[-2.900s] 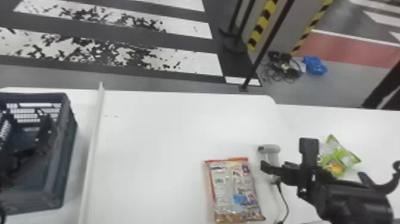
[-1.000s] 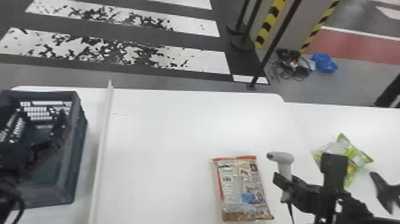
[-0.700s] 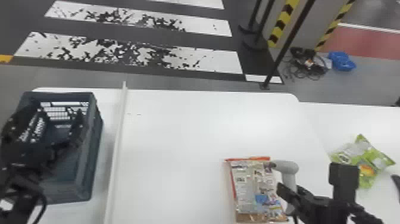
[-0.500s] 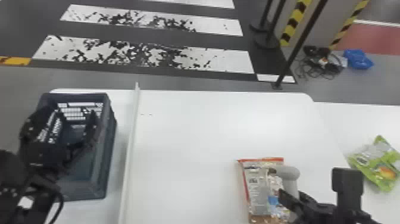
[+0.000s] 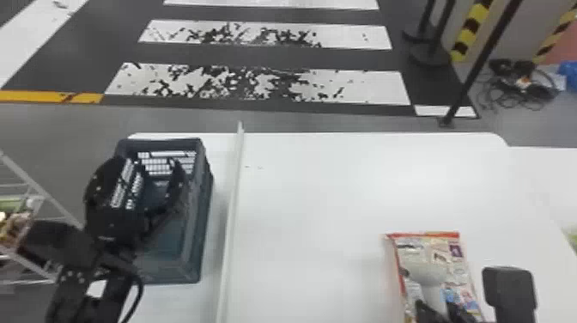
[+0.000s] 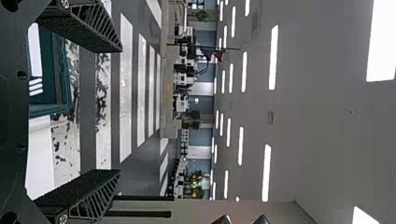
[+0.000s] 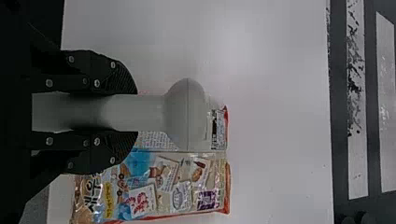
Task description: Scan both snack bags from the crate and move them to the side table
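Note:
In the head view my left gripper [image 5: 152, 169] is over the dark crate [image 5: 195, 240]; in the left wrist view the same gripper [image 6: 120, 111] has its fingers wide apart, nothing between them. My right gripper [image 5: 438, 310] is at the lower right of the head view, around the white handheld scanner [image 5: 427, 274], above the red-edged snack bag [image 5: 429, 247]. In the right wrist view, my right gripper [image 7: 135, 113] is closed on the handle of the scanner [image 7: 187, 114], whose head covers part of the snack bag [image 7: 182, 182]. A bit of the green snack bag [image 5: 573, 235] is at the head view's right edge.
A thin raised white strip [image 5: 234, 214] runs along the white table [image 5: 322, 206] beside the crate. The side table [image 5: 545, 172] adjoins at the right. Left of the crate stands a wire rack [image 5: 34, 184] with goods; a black post [image 5: 476, 73] stands behind the table.
The head view has swung left, bringing the crate and left arm further in and the green bag almost out. My right gripper has carried the scanner left, from beside the red-edged bag to over it.

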